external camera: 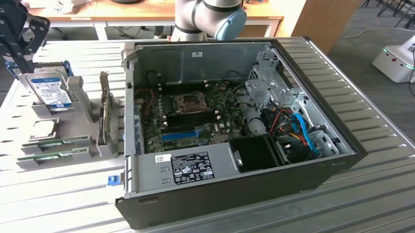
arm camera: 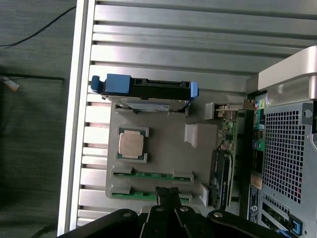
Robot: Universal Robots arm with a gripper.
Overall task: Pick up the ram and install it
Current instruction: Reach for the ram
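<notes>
Pincer [arm camera: 167, 194] shut, empty, hovers over grey parts holder [arm camera: 168, 144]. Ram [arm camera: 148, 174] sits edge-up in a holder slot, second stick [arm camera: 133, 195] beside it, nearer the fingertips. Step: approach, pick-up not begun. Grasp calls for parted jaws straddling the thin edge.

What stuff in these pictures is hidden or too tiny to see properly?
- Wrist view: the gripper covers the middle of the nearer ram.
- Exterior view: the picture's corner cuts off the gripper.
- Exterior view: the hard drive label is too small to read.
- Exterior view: the stickered metal panel hides the near edge of the motherboard.
</notes>
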